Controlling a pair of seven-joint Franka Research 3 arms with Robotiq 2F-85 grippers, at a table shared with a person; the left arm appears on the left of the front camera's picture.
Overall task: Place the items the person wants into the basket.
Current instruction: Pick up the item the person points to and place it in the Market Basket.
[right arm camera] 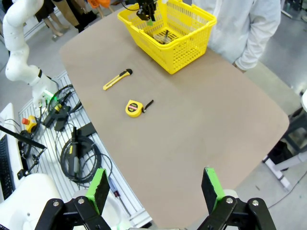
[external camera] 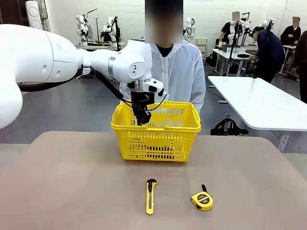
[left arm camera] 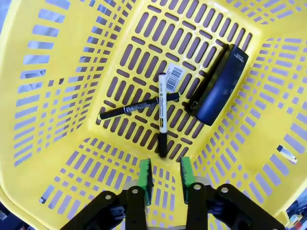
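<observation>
Front view: L arm reaches from picture left across the middle; left gripper [external camera: 140,116] hangs inside the top of the yellow basket [external camera: 158,125], which sits at the table's far side right in front of the person in a white hooded jacket [external camera: 175,72]. Can't tell finger gap from here. On the near table: yellow-black utility knife [external camera: 150,195] and yellow tape measure [external camera: 202,200], apart from each other and well clear of the basket; judging by the task, neither is a wanted item.

Left wrist view: green pads [left arm camera: 145,176] stand a little apart w/ nothing between them, so the pincer is empty. Below, on the basket floor [left arm camera: 144,52]: white-barrel marker w/ black cap [left arm camera: 162,114] lying across a slim black pen [left arm camera: 139,106], the two touching where they cross. A dark flat case-like item [left arm camera: 219,86] leans at the floor's edge by the side wall; can't tell what it is. Judgement: both pens are in, release looks done. To finish well, lift straight up w/ fingers clear of the lattice and rim, no sideways drag, so the basket doesn't shift or tip toward the person.

Right wrist view: right gripper [right arm camera: 153,189] is spread wide, empty, high above the near table edge, far from the basket. Best kept parked there while the L arm clears out.
</observation>
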